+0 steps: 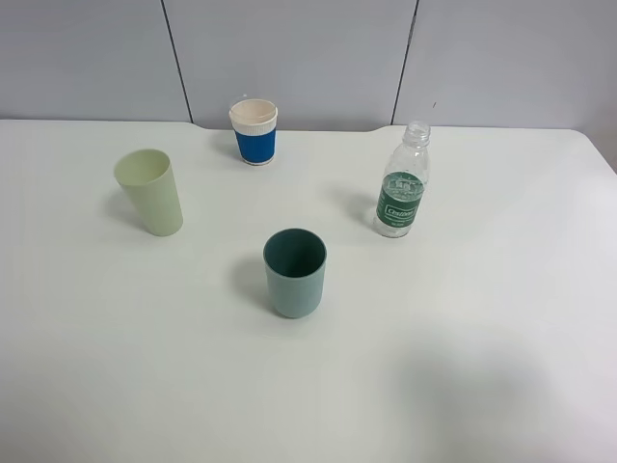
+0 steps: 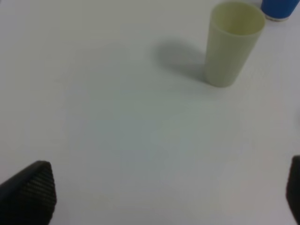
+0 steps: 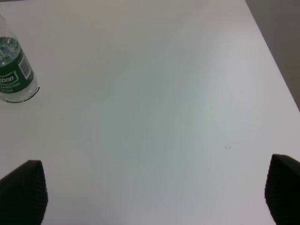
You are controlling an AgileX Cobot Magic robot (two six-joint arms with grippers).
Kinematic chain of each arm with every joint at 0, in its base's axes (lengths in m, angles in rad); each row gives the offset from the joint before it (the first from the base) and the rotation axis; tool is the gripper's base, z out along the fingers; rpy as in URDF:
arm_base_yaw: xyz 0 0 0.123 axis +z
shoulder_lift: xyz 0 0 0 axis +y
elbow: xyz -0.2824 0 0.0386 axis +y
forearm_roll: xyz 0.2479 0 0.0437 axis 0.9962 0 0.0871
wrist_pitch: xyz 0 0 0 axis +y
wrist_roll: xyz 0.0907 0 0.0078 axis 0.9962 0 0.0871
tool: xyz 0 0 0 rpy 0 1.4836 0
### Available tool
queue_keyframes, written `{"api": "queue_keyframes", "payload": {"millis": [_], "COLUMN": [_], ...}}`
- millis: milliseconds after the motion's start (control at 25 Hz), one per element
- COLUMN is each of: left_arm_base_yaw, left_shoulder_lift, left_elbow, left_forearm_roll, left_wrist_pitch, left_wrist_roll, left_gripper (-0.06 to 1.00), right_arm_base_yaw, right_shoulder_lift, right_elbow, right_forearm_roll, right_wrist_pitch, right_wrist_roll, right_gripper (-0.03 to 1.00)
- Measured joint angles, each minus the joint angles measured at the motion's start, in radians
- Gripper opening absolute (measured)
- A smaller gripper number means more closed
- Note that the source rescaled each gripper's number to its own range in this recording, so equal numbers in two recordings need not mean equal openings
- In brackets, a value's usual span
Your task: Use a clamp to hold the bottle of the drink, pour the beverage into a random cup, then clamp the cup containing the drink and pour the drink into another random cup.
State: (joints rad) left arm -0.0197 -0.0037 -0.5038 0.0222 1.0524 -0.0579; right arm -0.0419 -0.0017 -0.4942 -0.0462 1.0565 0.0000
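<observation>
The bottle (image 1: 402, 185) stands upright on the white table, clear ribbed plastic with a green label, its cap off; its lower part also shows in the right wrist view as the bottle (image 3: 13, 77). The teal-blue cup (image 1: 295, 272) stands near the table's middle, empty as far as I can see. Neither arm appears in the high view. My left gripper (image 2: 164, 194) is open over bare table, well short of the pale cup. My right gripper (image 3: 154, 194) is open too, apart from the bottle, with nothing between its fingertips (image 3: 23, 190).
A pale yellow-green tumbler (image 1: 150, 191) stands at the left, also seen in the left wrist view as the tumbler (image 2: 232, 43). A blue-sleeved paper cup (image 1: 254, 131) stands at the back. The table's right edge (image 3: 274, 56) runs beside the right gripper.
</observation>
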Motion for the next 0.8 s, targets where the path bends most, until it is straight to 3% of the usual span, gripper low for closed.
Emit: {"api": "queue_keyframes", "payload": {"millis": [800], "left_arm_base_yaw": [0.000], "left_shoulder_lift": [0.000], "left_elbow": [0.000], "left_forearm_roll": [0.000], "left_wrist_pitch": [0.000], "left_wrist_roll": [0.001], "left_gripper": [1.00], "right_arm_base_yaw": [0.000], "right_shoulder_lift": [0.000], "right_elbow": [0.000], "right_forearm_roll": [0.000], "right_wrist_pitch": [0.000], "right_wrist_roll": [0.000], "right_gripper": [0.98]}}
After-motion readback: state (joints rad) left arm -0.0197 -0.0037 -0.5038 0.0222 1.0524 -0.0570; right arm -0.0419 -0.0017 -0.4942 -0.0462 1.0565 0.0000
